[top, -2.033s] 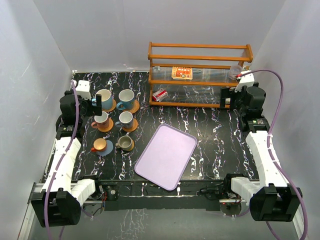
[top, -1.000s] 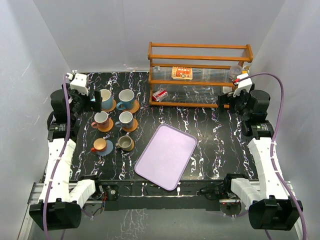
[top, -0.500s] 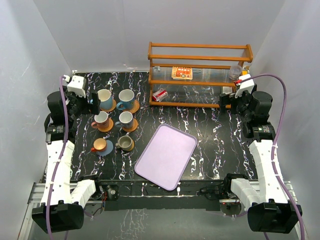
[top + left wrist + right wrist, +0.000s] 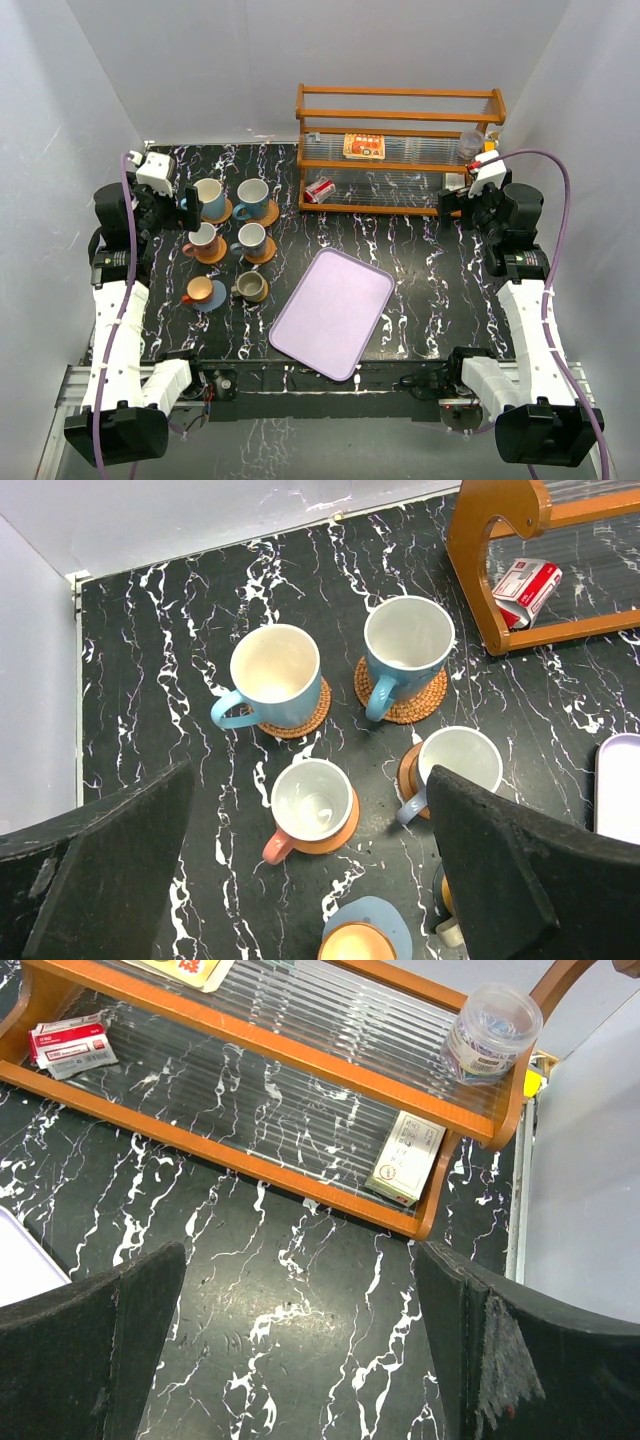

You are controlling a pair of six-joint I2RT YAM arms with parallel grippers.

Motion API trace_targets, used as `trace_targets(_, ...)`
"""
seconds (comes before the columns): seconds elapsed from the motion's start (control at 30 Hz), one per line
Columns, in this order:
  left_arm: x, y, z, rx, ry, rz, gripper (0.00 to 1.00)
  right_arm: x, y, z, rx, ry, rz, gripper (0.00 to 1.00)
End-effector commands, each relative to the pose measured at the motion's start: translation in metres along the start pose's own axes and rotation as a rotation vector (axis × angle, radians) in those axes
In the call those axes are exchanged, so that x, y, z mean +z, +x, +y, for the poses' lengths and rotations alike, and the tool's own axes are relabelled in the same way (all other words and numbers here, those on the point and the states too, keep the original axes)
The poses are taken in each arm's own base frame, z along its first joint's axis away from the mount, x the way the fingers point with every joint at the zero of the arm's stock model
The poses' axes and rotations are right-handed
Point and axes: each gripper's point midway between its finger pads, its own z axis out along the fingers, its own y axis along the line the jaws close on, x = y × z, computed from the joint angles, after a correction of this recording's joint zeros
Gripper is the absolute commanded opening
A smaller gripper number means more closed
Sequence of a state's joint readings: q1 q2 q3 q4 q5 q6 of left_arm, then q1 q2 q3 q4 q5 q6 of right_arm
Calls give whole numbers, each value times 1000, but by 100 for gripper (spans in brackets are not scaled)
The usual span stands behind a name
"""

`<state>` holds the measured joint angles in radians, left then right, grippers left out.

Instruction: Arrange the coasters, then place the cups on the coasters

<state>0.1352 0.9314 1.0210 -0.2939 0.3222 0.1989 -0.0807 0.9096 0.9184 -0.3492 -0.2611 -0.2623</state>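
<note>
Several cups stand on coasters in two columns at the table's left. At the back, two blue cups (image 4: 275, 670) (image 4: 408, 640) sit on woven rattan coasters (image 4: 310, 713). In the middle row are a pink cup (image 4: 313, 800) and a pale blue-grey cup (image 4: 460, 760), each on an orange coaster (image 4: 348, 825). In front, a small orange-lined cup (image 4: 200, 290) rests on a grey-blue coaster (image 4: 390, 920), beside an olive-grey cup (image 4: 250, 286). My left gripper (image 4: 310, 770) hovers open high above them, holding nothing. My right gripper (image 4: 300, 1255) hangs open over bare table by the rack.
A lilac tray (image 4: 330, 312) lies mid-table. A wooden rack (image 4: 400, 150) stands at the back with a printed packet (image 4: 364, 146), a red-and-white box (image 4: 320, 190), a clear jar (image 4: 490, 1030) and a small box (image 4: 405, 1158). White walls close the sides.
The left arm has drawn back a little toward the left wall, and the right arm has shifted slightly. Cups and coasters have not moved.
</note>
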Motion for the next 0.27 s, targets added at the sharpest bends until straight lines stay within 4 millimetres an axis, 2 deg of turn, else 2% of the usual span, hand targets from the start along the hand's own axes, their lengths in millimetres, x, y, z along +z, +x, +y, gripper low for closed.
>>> trace_targets(0.0, -7, -10, -3, 20, 15, -34, 99, -1, -8, -5, -19, 17, -31, 98)
trace_targets(0.23, -7, -10, -2, 24, 11, -34, 98, -2, -8, -5, -23, 15, -32, 98)
